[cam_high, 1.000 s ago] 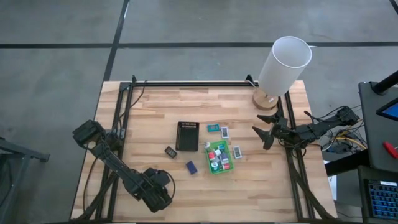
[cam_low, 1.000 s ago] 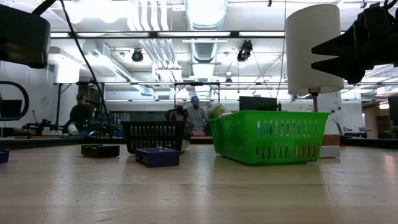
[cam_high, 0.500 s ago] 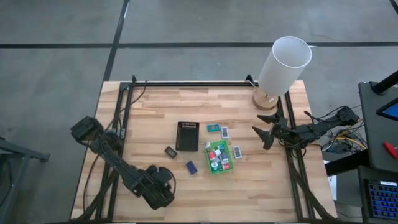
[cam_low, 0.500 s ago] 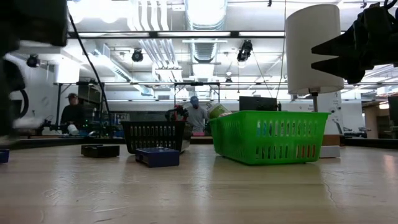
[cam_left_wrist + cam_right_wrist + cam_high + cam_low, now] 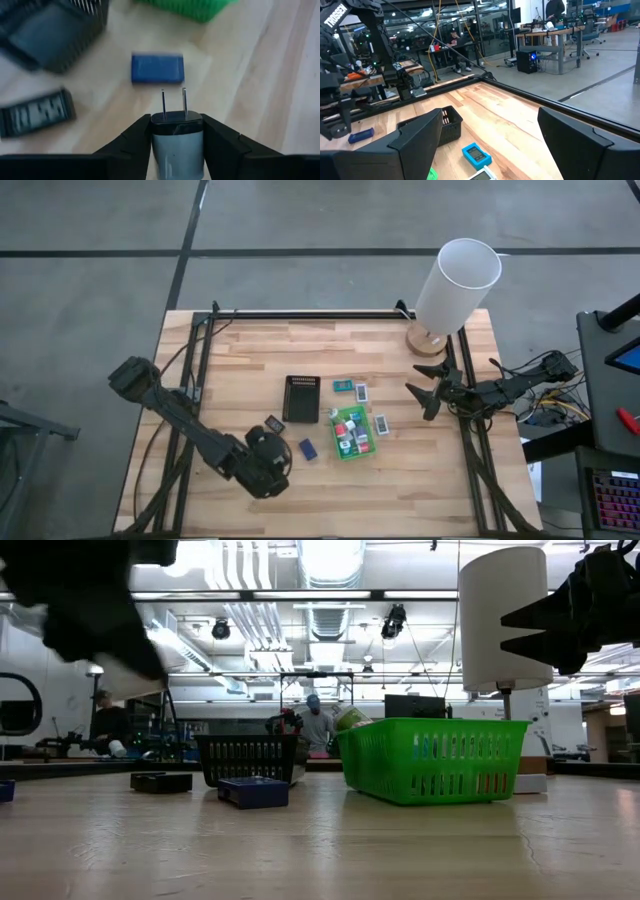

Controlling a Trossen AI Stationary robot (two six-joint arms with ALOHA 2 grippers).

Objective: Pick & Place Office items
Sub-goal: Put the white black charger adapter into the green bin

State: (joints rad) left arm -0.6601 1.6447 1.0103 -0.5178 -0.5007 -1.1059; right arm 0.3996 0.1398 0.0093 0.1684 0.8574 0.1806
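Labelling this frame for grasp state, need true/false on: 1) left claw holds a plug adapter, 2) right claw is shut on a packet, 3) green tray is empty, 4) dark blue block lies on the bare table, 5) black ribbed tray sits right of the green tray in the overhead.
1) The left claw grips a small grey two-prong plug adapter. True.
2) The right claw is shut on a packet. False: it is open and holds nothing.
3) The bright green mesh tray is empty. False: several small pieces lie in it.
4) The dark blue flat block lies on the wooden table. True.
5) The black ribbed rectangular tray sits right of the green tray. False: left of it.
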